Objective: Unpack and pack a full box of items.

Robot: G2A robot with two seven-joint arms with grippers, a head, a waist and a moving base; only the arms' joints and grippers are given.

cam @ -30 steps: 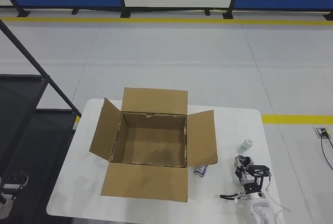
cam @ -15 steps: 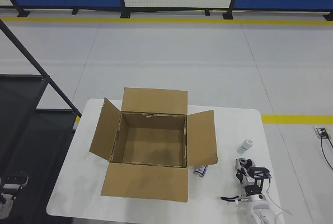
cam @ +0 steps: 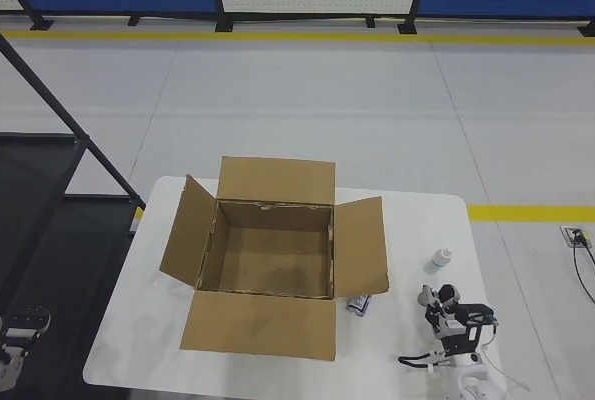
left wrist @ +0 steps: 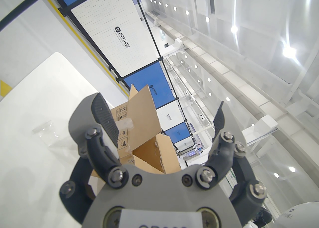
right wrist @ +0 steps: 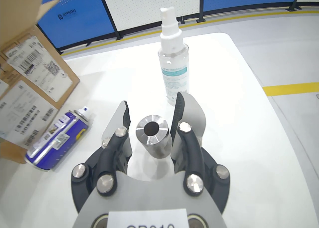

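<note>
From overhead we look down on the table point(cam: 417, 215) and box point(cam: 262, 325). Our right wrist camera sits low over the tabletop, facing the box's side; the left tilts ceilingward, sharing that box.

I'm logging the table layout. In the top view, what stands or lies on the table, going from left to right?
cardboard box → blue spray can → clear spray bottle
</note>
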